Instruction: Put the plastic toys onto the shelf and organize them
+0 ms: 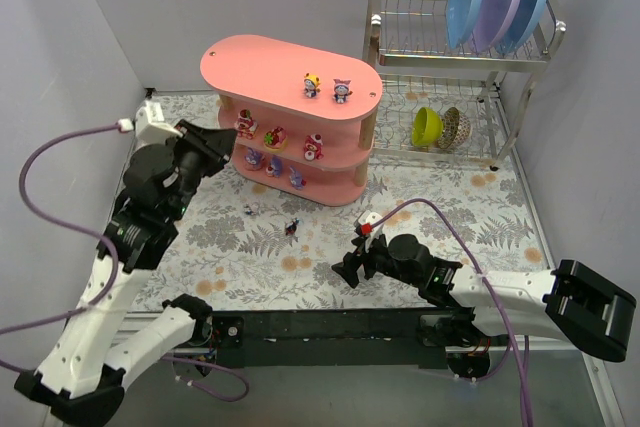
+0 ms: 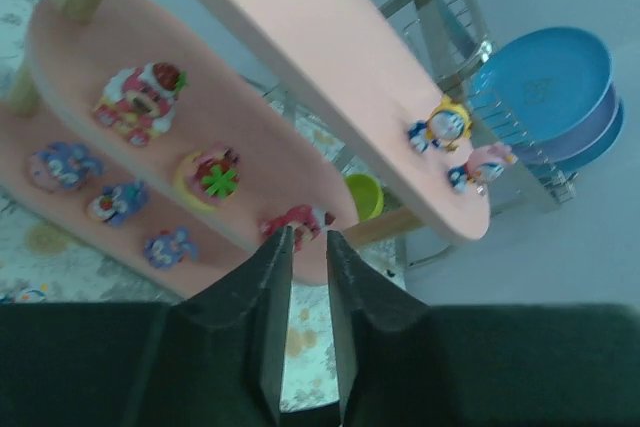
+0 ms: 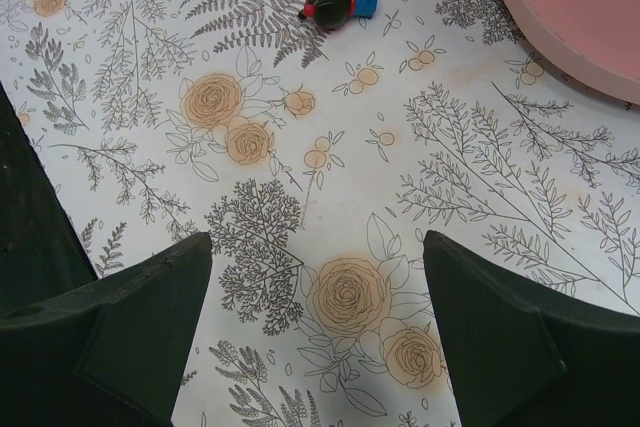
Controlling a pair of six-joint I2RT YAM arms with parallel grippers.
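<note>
hovering by shelf (image 1: 290,62) mid tier: left gripper (image 2: 307,237), jaws nearly closed, empty. right gripper (image 3: 318,239) low over table (image 1: 230,237), jaws wide open, empty. 8 toys (image 1: 275,137) on shelf tiers, 2 stray toys (image 1: 292,228) on table.

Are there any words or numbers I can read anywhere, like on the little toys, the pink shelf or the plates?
No word, number or sign can be read in any view.
blue plate: maybe a faint mark in its middle, too blurred to read.
toys on the pink shelf: only painted faces and colours, no letters visible.
tablecloth: only printed leaves and flowers.
</note>
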